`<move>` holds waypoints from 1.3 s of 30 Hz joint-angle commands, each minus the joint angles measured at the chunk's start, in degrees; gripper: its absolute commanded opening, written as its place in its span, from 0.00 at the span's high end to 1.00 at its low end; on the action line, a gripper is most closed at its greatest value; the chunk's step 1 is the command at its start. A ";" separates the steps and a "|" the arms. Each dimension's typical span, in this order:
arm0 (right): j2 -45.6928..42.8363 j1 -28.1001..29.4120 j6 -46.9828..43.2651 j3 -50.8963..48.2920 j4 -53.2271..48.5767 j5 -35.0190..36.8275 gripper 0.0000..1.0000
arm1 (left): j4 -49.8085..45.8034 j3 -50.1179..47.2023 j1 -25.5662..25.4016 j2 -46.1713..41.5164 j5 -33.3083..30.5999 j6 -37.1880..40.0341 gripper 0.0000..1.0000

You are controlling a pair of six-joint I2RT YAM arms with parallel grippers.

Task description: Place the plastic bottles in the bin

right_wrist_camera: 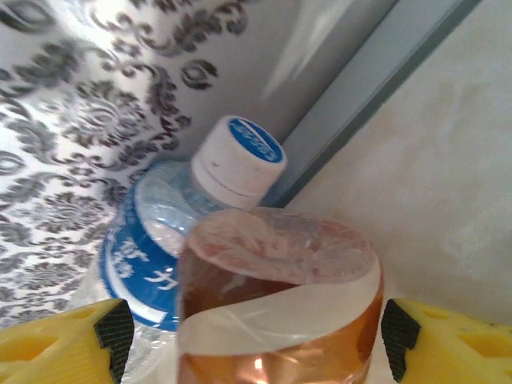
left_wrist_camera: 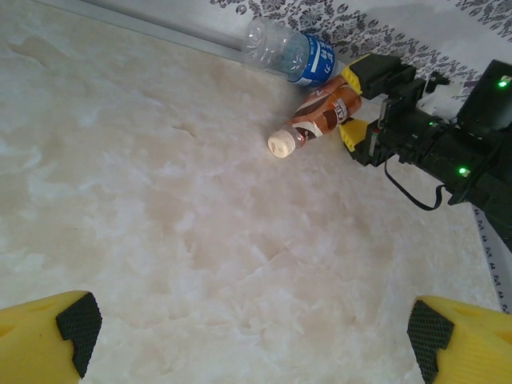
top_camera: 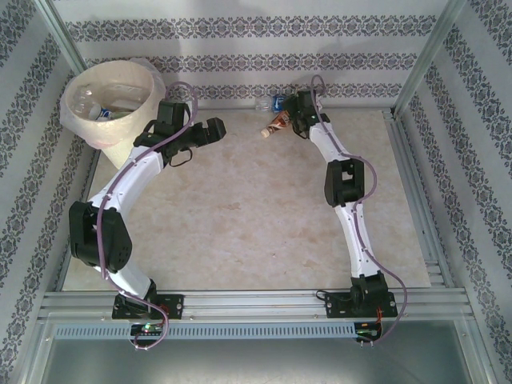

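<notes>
Marbled tabletop (top_camera: 240, 216), patterned wall (top_camera: 240, 48) behind. Brown-label bottle (left_wrist_camera: 316, 116) lies by the back rail, blue-label bottle (left_wrist_camera: 292, 52) just behind it against the wall. Right gripper (right_wrist_camera: 252, 328) jaws straddle the brown one, not clamped. Left gripper (left_wrist_camera: 252, 328) spread wide, empty. Bin (top_camera: 108, 132) in far-left corner, several bottles (top_camera: 100, 108) inside.

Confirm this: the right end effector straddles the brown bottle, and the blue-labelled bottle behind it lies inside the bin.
No: the blue-labelled bottle lies on the table against the back wall, not inside the bin, as the left wrist view shows. The right end effector does straddle the brown bottle.
</notes>
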 commanded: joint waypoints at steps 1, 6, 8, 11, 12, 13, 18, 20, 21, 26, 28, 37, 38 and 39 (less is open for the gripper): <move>2.75 1.01 1.71 3.65 -1.05 1.42 0.20 | -1.96 2.45 -0.29 0.81 -0.83 1.83 0.00; 3.44 1.36 0.72 4.41 0.15 1.03 0.33 | -1.72 2.01 -0.32 0.99 -0.97 2.11 0.00; 2.25 1.43 -1.80 3.85 0.40 1.40 0.39 | -1.53 1.84 -0.32 1.33 -0.30 2.15 0.00; -2.08 1.60 -4.91 -1.50 3.96 1.10 0.44 | -1.01 1.58 -0.31 1.91 1.31 2.38 0.00; -3.96 1.60 -5.58 -4.50 6.02 1.01 0.46 | -0.76 1.48 -0.31 2.06 1.93 2.30 0.00; -6.43 1.62 -6.26 -8.41 8.95 0.90 0.47 | -0.36 1.23 -0.31 2.22 2.67 2.32 0.00; -17.24 1.88 -10.07 -25.15 20.48 -0.78 0.52 | 1.52 0.78 -0.34 2.95 6.19 1.96 0.00; -21.55 2.01 -11.46 -31.92 24.06 -2.07 0.53 | 2.13 0.54 -0.48 3.34 7.55 2.11 0.00; -23.96 2.11 -12.23 -35.51 26.19 -2.85 0.54 | 2.45 0.51 -0.62 3.50 8.15 2.24 0.00; -36.13 3.31 -14.60 -53.99 36.67 -6.15 0.55 | 3.13 0.55 -1.82 4.05 10.78 4.37 0.00; -41.16 4.09 -16.06 -60.66 39.29 -7.81 0.56 | 3.39 0.64 -2.77 4.07 13.11 6.20 0.00; -58.64 7.85 -18.87 -79.08 46.43 -16.66 0.55 | 9.48 0.42 -6.42 5.17 26.74 12.00 0.00; -59.99 8.31 -18.99 -80.04 46.83 -17.48 0.54 | 10.39 0.80 -6.52 5.58 28.38 11.91 0.00; -60.97 8.64 -18.84 -80.69 47.32 -18.17 0.54 | 11.09 1.07 -6.67 5.91 29.07 11.96 0.00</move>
